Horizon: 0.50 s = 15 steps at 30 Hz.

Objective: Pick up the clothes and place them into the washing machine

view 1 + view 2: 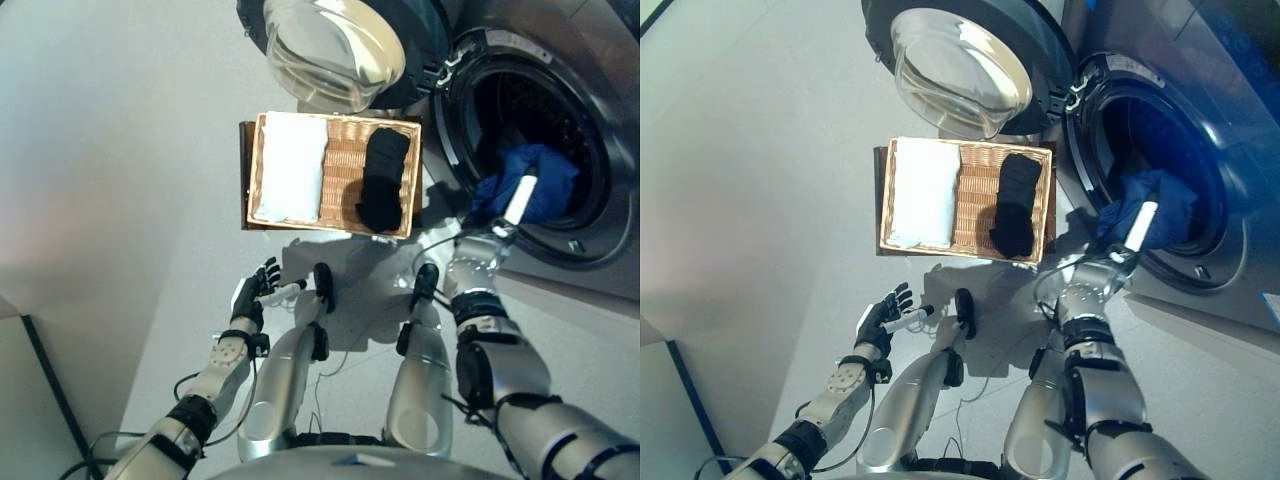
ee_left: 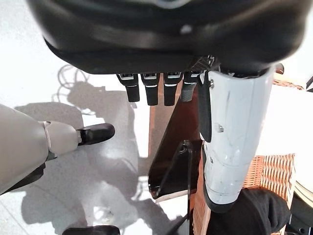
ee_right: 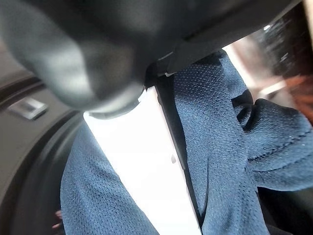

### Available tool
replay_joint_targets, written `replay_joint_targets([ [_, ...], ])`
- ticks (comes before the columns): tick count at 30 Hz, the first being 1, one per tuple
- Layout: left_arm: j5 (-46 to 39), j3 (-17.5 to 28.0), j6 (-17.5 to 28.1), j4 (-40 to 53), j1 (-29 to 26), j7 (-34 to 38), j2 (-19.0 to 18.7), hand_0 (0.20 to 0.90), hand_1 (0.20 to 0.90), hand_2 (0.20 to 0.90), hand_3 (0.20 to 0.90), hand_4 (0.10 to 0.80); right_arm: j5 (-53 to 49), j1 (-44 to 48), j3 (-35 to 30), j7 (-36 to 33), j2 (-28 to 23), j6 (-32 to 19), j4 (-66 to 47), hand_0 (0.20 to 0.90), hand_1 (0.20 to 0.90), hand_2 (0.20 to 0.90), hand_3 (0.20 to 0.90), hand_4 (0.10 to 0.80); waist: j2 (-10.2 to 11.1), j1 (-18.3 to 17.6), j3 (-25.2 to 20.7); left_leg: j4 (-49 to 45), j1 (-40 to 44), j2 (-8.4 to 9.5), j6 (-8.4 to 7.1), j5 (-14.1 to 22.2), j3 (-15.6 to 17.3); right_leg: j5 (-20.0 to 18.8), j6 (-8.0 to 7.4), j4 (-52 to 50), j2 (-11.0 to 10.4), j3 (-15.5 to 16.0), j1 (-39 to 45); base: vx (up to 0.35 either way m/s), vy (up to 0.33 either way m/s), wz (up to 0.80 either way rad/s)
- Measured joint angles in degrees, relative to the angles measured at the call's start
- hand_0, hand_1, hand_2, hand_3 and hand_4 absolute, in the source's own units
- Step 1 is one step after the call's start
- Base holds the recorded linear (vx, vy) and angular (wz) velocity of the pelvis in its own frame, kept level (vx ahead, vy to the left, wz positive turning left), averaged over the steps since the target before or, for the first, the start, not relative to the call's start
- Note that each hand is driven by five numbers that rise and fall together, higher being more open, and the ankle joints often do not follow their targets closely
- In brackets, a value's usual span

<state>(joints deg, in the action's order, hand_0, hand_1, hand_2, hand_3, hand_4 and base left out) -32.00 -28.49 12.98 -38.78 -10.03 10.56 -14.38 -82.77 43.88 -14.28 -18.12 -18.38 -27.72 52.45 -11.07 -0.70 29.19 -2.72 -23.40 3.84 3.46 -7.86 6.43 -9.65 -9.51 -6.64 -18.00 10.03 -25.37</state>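
Blue cloth hangs at the washer mouth, far right, right robot hand against it, grip unclear: push it deeper before letting go; one white and one black garment wait in the basket; left robot hand idles, relaxed, empty.

You have two head cameras looking steeply down at the pale grey floor, set a little apart, so both share one scene: the rectangular woven wicker basket, the round glass washing machine door and the dark open drum. Your left wrist camera looks along the dark left hand from very close, catching the basket's corner and the floor. Your right wrist camera sits almost against the blue knitted cloth at the drum's mouth, which the head views also show.
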Motion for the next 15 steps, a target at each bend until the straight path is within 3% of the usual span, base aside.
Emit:
replay_joint_targets([
  [8,-0.03,-2.03,0.02,0.14,0.14,-1.19,-0.09,0.9,0.9,0.9,0.9,0.8,-0.54,9.16,-1.48,-2.14,-6.88,0.22,5.55,0.2,0.2,0.2,0.2,0.3,-1.8,0.2,-1.23,1.96,0.33,0.18,1.15,-0.94,0.76,-0.55,-0.25,1.45,-0.04,-0.12,-0.19,0.003,-0.001,-0.01],
  [15,-0.21,-2.76,0.16,1.14,0.22,-1.91,-0.16,0.9,0.9,0.9,0.9,0.8,-0.51,14.45,-1.34,-3.48,-12.0,0.37,9.35,0.2,0.2,0.2,0.2,0.3,-3.01,1.66,-2.08,3.87,0.96,0.88,0.99,-1.28,0.96,-0.71,-0.79,1.97,-0.37,-1.28,-0.84,0.014,-0.017,-0.05],
])
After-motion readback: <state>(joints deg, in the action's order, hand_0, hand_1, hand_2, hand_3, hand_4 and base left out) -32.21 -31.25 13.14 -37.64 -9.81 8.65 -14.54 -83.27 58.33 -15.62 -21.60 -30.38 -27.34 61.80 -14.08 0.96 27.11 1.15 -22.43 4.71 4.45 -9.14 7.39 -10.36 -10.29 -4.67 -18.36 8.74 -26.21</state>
